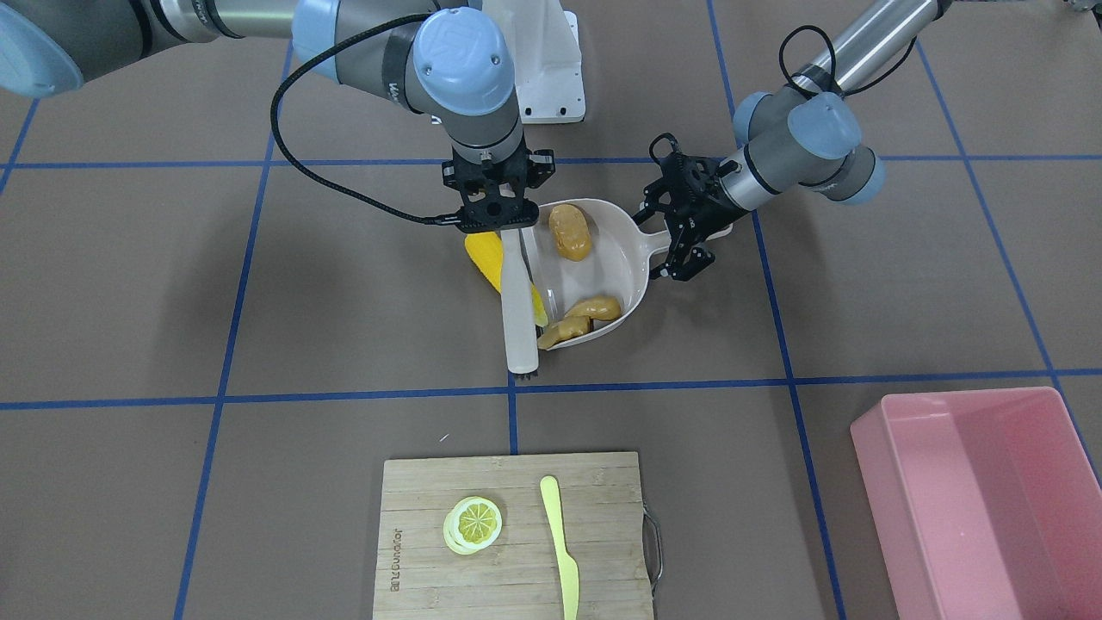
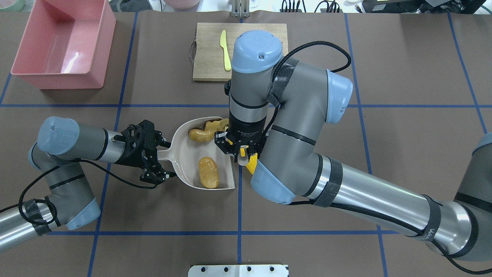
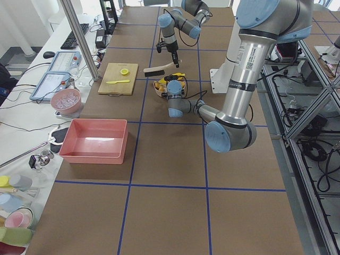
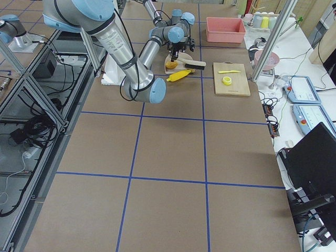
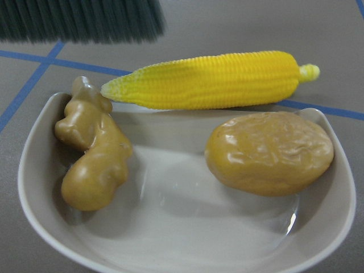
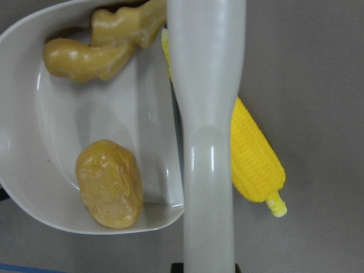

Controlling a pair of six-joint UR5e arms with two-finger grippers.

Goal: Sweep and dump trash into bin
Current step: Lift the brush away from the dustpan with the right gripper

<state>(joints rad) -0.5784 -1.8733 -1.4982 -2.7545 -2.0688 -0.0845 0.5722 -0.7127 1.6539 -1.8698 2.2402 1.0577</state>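
Corn cob (image 5: 210, 79) outside dustpan (image 1: 603, 258), beside brush (image 1: 516, 301); right tool (image 1: 504, 226) clamps brush, left tool (image 1: 667, 241) open at dustpan handle

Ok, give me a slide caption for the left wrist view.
Ginger and potato sit in the dustpan; corn lies along its open edge, brush beyond.
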